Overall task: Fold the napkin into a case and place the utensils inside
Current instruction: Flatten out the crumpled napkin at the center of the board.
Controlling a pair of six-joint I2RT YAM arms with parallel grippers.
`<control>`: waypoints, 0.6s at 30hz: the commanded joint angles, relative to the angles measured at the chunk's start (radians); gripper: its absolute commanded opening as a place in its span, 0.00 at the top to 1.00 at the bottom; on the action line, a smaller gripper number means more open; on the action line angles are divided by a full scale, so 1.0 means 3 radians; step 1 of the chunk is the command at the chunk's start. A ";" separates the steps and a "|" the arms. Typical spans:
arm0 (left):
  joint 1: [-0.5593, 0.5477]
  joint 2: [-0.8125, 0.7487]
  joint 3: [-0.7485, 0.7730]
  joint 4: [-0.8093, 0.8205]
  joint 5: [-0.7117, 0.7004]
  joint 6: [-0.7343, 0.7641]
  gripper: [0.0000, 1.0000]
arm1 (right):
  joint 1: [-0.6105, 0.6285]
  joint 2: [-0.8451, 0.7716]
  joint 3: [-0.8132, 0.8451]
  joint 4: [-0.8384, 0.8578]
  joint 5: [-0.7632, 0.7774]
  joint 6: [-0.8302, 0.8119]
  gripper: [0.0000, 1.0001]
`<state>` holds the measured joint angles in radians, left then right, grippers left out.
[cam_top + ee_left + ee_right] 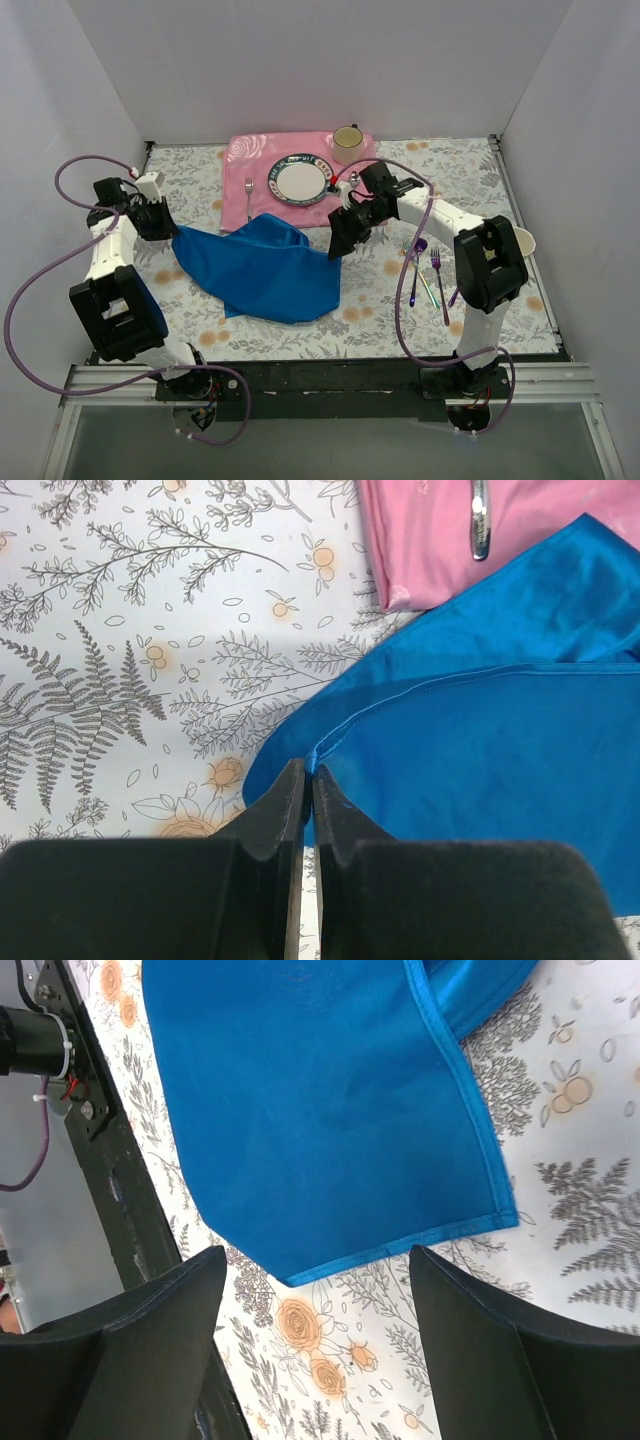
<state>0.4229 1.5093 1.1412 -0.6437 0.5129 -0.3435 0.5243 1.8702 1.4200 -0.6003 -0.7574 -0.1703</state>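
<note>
Left gripper (308, 777) clamps the napkin (270, 265) hem, right gripper (318, 1260) gapes empty above it; we fear a one-sided pull skews our fold

At the back of the table you have a pink placemat (245, 155) lying flat on the tablecloth (490, 190), which is pale with grey ferns and orange blossoms. On the placemat you'll see a round plate (300, 180) with a dark patterned rim. A beige mug (347, 145) stands upright near the placemat's far right corner. Left of the plate and apart from it, a plain silver fork (249, 198) lies front to back on the pink cloth. White walls (300, 60) close in the back and both sides.
</note>
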 commanded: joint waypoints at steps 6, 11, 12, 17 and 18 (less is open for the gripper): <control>0.0043 0.0077 0.0118 0.0008 0.0095 0.0066 1.00 | -0.0030 -0.0215 -0.0489 0.0752 0.0468 0.0751 0.28; 0.0043 0.0047 0.0067 0.0039 0.0136 0.0041 1.00 | 0.0128 -0.0328 -0.0623 0.0948 0.1357 0.0762 0.37; 0.0043 0.0041 0.0057 0.0044 0.0141 0.0041 1.00 | 0.0200 -0.0308 -0.0557 0.0922 0.1602 0.0742 0.37; 0.0043 0.0006 0.0031 0.0070 0.0162 0.0041 1.00 | 0.0359 -0.0252 -0.0535 0.0922 0.2141 0.0706 0.42; 0.0043 0.0000 0.0031 0.0070 0.0172 0.0041 1.00 | 0.0384 -0.0216 -0.0505 0.0897 0.2202 0.0711 0.43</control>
<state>0.4309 1.5482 1.1439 -0.6426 0.5339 -0.3367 0.6071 1.8217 1.2240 -0.3618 -0.2764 0.0414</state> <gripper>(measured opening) 0.026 0.593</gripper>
